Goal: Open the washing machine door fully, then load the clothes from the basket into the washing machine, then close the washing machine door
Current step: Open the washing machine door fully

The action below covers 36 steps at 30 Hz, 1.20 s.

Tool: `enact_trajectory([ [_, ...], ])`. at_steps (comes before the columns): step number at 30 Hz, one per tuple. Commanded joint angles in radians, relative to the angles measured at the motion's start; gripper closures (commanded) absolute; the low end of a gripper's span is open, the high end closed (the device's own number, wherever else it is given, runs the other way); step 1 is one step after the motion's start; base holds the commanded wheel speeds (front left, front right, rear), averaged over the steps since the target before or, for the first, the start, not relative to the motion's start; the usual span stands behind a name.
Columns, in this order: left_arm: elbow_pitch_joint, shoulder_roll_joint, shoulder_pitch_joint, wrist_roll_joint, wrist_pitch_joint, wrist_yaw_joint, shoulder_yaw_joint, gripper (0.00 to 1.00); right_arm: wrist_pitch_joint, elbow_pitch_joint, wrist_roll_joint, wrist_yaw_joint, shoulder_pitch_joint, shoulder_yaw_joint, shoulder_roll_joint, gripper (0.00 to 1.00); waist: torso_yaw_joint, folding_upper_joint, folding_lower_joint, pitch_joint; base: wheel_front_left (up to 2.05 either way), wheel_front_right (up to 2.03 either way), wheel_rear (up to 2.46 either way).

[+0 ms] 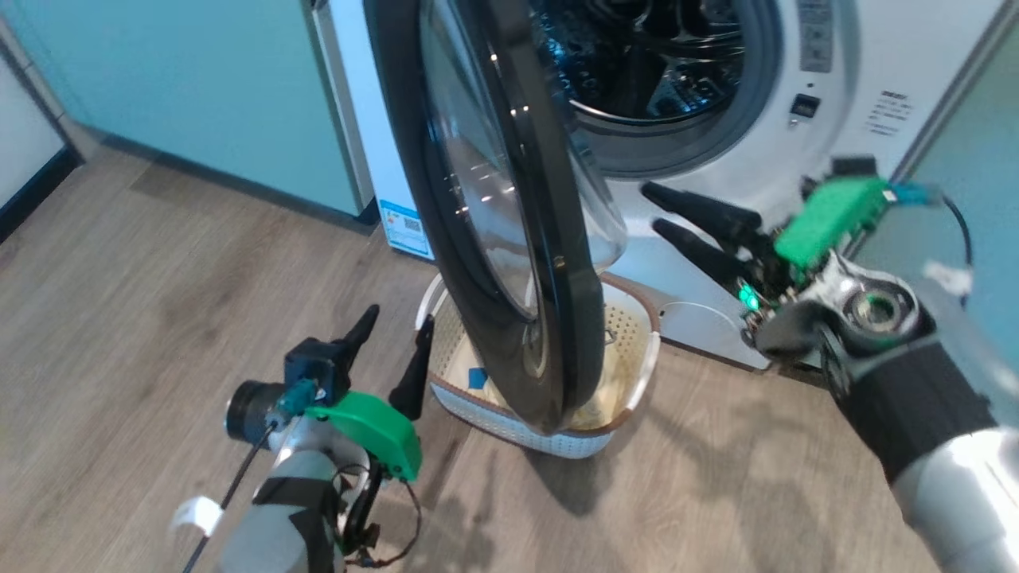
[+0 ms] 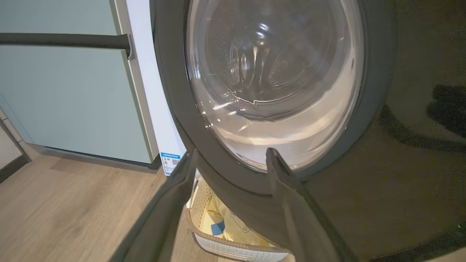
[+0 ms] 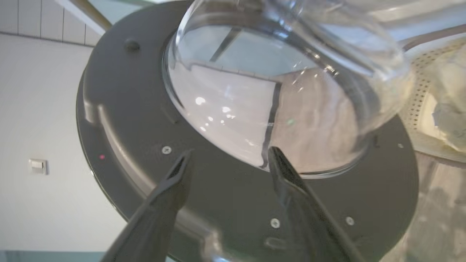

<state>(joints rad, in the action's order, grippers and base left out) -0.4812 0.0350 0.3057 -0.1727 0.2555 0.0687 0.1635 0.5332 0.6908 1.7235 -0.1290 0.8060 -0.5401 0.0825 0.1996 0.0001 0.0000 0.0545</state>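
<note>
Door position first: the washing machine door (image 1: 509, 223) stands swung out from the washing machine (image 1: 764, 159), edge-on in the head view, with the steel drum (image 1: 637, 56) exposed behind it. Below the door's lower rim, on the wooden floor (image 1: 159, 278) just in front of the washer, sits the basket (image 1: 557, 440). The clothes (image 2: 236, 227) lie inside it, a blue patch (image 2: 217, 228) showing. The left gripper (image 1: 398, 317) hovers near the basket's left rim on the door's outer side, fingers spread and holding nothing; whether they touch the black rim I cannot tell. The right gripper (image 1: 651, 207) is to the right, fingers spread and empty, pointing left at the door's inner face and glass bowl.
</note>
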Motion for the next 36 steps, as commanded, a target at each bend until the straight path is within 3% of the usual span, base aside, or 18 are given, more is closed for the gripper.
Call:
enact_trajectory([
  [1,0.025,0.024,0.019,0.009,0.006,0.004,-0.041,0.0,-0.027,-0.039,-0.014,-0.002,-0.004,0.016,0.003,0.0,-0.014,-0.0001,0.0,-0.01,0.0,0.0,0.0],
  [14,0.021,0.075,-0.004,0.034,0.006,0.03,-0.139,0.0,-0.355,-0.248,-0.18,-0.002,-0.291,0.108,0.13,0.0,-0.122,-0.0001,0.0,-0.054,0.0,0.0,0.0],
  [24,0.032,0.098,-0.044,0.036,0.006,0.046,-0.196,0.0,-0.697,-0.34,-0.338,-0.002,-0.48,0.074,0.263,0.0,-0.208,-0.0001,0.0,-0.085,0.0,0.0,0.0],
  [31,0.033,0.095,-0.058,0.035,0.006,0.049,-0.226,0.0,-0.791,-0.318,-0.441,-0.002,-0.533,0.065,0.31,0.0,-0.246,-0.0001,0.0,-0.093,0.0,0.0,0.0],
  [36,0.039,0.093,-0.066,0.033,0.006,0.051,-0.25,0.0,-0.794,-0.33,-0.65,-0.002,-0.596,0.237,0.272,0.0,-0.266,-0.0001,0.0,-0.092,0.0,0.0,0.0],
])
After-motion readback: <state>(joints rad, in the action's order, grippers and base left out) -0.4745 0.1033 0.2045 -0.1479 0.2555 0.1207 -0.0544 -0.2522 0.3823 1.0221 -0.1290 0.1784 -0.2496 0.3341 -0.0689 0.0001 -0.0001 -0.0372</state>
